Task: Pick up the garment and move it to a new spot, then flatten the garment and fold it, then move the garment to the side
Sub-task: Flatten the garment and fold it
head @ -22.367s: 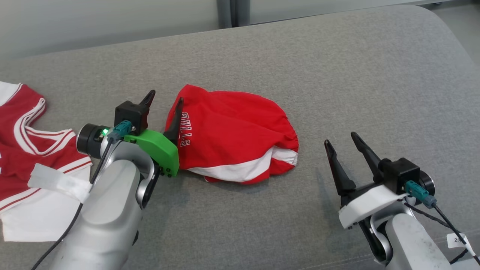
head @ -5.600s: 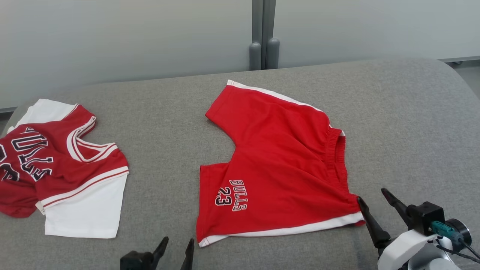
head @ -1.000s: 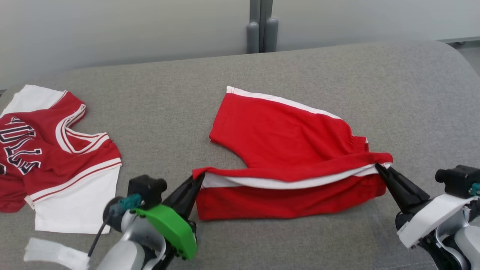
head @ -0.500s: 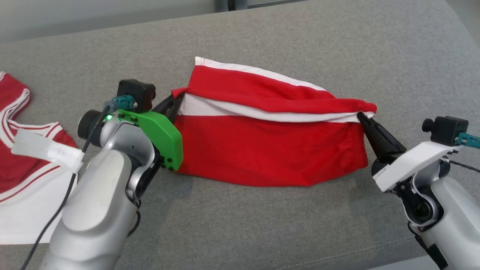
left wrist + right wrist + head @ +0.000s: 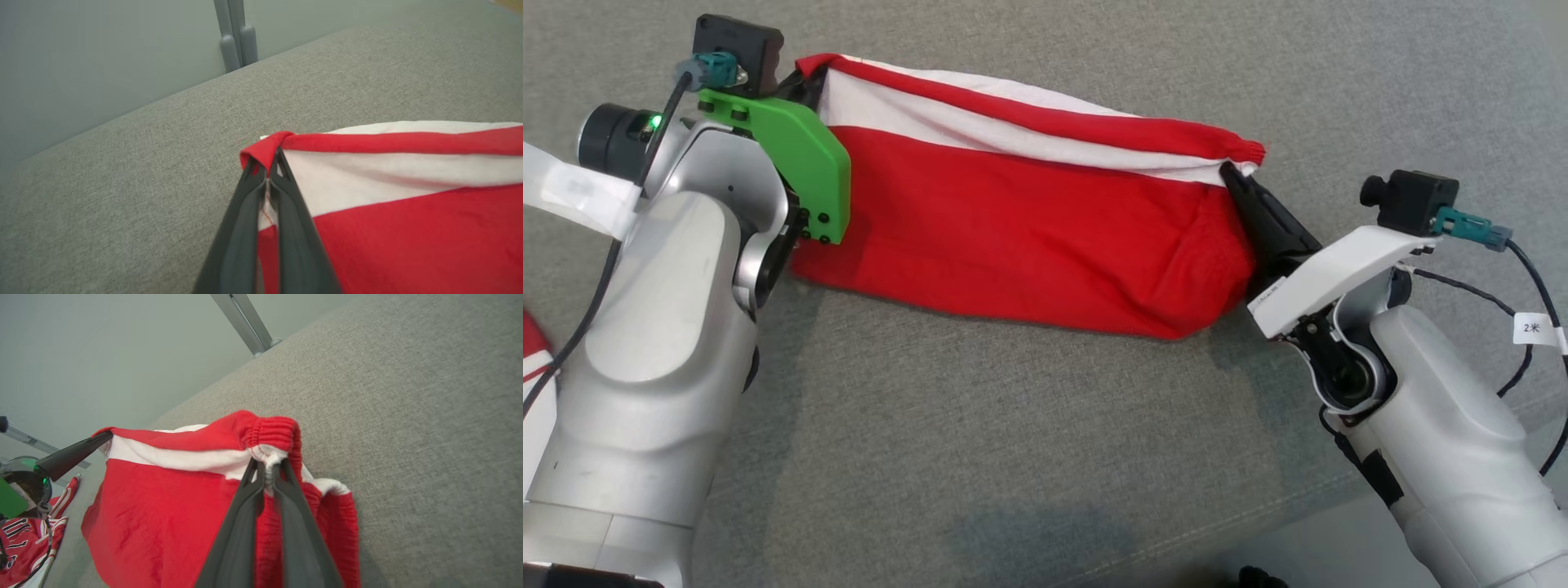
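Bright red shorts (image 5: 1013, 220) carry a white band running from the dark grey left gripper (image 5: 267, 161) to the dark grey right gripper (image 5: 267, 465). Behind the left sits a green bracket (image 5: 800, 155), behind the right a white bracket (image 5: 1331, 269). Beneath both lies a mottled grey woven cushion (image 5: 1013, 425).

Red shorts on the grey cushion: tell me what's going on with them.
The robot holds the red shorts stretched between its arms. The left fingers are shut on one corner, the right fingers on the elastic waistband. That edge is raised and the rest drapes down to the grey cushion; the fold isn't finished.
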You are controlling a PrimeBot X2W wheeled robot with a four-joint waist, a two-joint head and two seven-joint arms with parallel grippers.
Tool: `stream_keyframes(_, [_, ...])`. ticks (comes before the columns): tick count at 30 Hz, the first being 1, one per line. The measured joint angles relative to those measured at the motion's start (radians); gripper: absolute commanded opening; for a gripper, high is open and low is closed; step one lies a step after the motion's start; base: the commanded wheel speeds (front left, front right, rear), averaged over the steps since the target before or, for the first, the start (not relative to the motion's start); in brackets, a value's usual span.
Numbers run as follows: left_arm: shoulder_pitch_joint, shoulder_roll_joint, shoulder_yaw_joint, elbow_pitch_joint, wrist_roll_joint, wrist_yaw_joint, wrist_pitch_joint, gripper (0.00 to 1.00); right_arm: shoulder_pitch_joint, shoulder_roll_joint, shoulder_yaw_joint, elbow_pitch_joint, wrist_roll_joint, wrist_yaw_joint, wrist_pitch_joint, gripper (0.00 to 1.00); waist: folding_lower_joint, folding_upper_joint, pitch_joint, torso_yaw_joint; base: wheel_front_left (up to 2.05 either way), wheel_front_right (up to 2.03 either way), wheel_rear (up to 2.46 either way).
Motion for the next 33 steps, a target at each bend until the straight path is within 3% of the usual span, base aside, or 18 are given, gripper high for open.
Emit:
stream_keyframes(2, [-0.006,0.006,0.0,0.035,0.0,0.0,0.0,0.0,-0.017,0.012,0.018,0.029,-0.012,0.0,-0.004,0.0,0.0,0.0,0.019,-0.017,0.0,0.0,0.0])
stream_keyframes(3, [-0.007,0.009,0.0,0.064,0.003,0.002,-0.005,0.13,-0.025,0.025,0.021,0.05,-0.018,0.0,-0.02,0.1,0.0,0.0,0.035,-0.033,0.0,0.0,0.0])
stream_keyframes(7, [-0.027,0.0,-0.002,0.104,0.003,0.002,-0.025,0.1,-0.044,0.027,0.039,0.08,-0.025,0.0,-0.046,0.42,0.0001,0.0,0.059,-0.055,0.0,0.0,0.0])
stream_keyframes(8, [-0.027,0.0,-0.002,0.104,0.003,0.002,-0.025,0.15,-0.044,0.027,0.039,0.08,-0.025,0.0,-0.046,0.65,0.0001,0.0,0.059,-0.055,0.0,0.0,0.0])
stream_keyframes(9, [-0.048,-0.009,-0.007,0.117,0.01,0.002,-0.048,0.19,-0.052,0.027,0.049,0.089,-0.031,0.0,-0.063,1.0,0.0,0.0,0.066,-0.061,0.0,0.0,0.0])
stream_keyframes(10, [-0.059,-0.012,-0.011,0.121,0.015,0.001,-0.063,0.21,-0.055,0.026,0.051,0.094,-0.034,0.0,-0.072,1.0,0.0,0.0,0.067,-0.062,0.0,0.0,0.0])
stream_keyframes(12, [-0.076,-0.02,-0.016,0.126,0.026,-0.001,-0.086,0.42,-0.06,0.024,0.061,0.099,-0.036,0.0,-0.087,1.0,0.0,0.0,0.064,-0.06,0.0,0.0,0.0])
stream_keyframes(14, [-0.082,-0.025,-0.018,0.131,0.028,-0.002,-0.096,1.0,-0.06,0.023,0.071,0.102,-0.04,0.0,-0.095,1.0,-0.0001,0.0,0.061,-0.059,0.0,0.0,0.0])
stream_keyframes(21, [-0.09,-0.042,-0.035,0.196,0.041,-0.01,-0.142,1.0,-0.058,-0.007,0.1,0.129,-0.056,0.001,-0.119,1.0,0.0,0.0,0.034,-0.043,0.0,0.0,0.0])
stream_keyframes(27, [-0.09,-0.053,-0.024,0.236,0.026,-0.019,-0.188,1.0,-0.029,-0.072,0.069,0.162,-0.073,0.001,-0.142,1.0,-0.0001,0.0,0.001,-0.02,0.0,0.0,0.0])
stream_keyframes(33, [-0.042,-0.082,-0.016,0.286,-0.026,-0.045,-0.205,1.0,0.021,-0.083,0.033,0.173,-0.069,0.001,-0.151,1.0,-0.0001,0.0,-0.039,0.008,0.0,0.0,0.0])
